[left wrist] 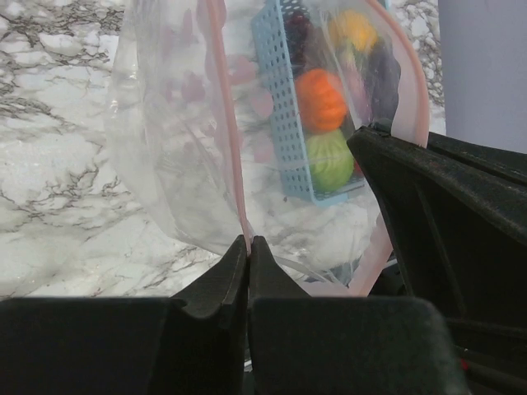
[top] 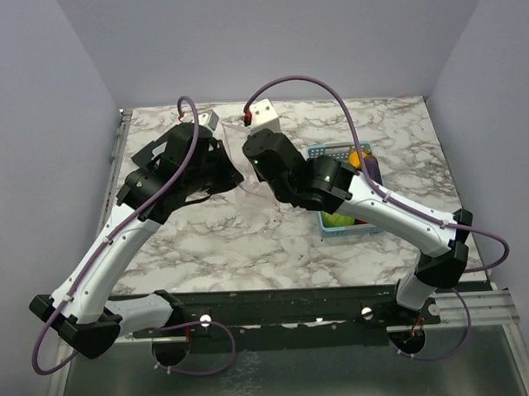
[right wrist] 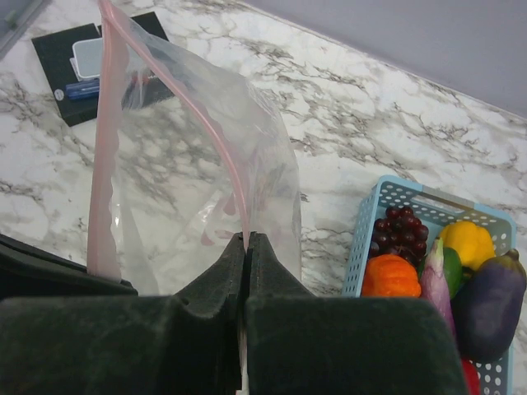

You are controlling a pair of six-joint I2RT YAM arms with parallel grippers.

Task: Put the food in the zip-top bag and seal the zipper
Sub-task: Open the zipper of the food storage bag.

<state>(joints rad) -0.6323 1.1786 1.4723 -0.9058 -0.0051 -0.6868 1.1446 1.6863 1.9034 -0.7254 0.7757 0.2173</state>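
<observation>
The jaws were pressed together on the bag's pink zipper, holding the mouth up above the marble counter. The zipper's other side ran down to a black part at the left. To the right, a blue basket held grapes, a pumpkin, a yellow piece and eggplants. A black pad lay beyond the bag.

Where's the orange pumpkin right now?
In the right wrist view, the orange pumpkin sits in the blue basket beside the grapes, right of the bag.
</observation>
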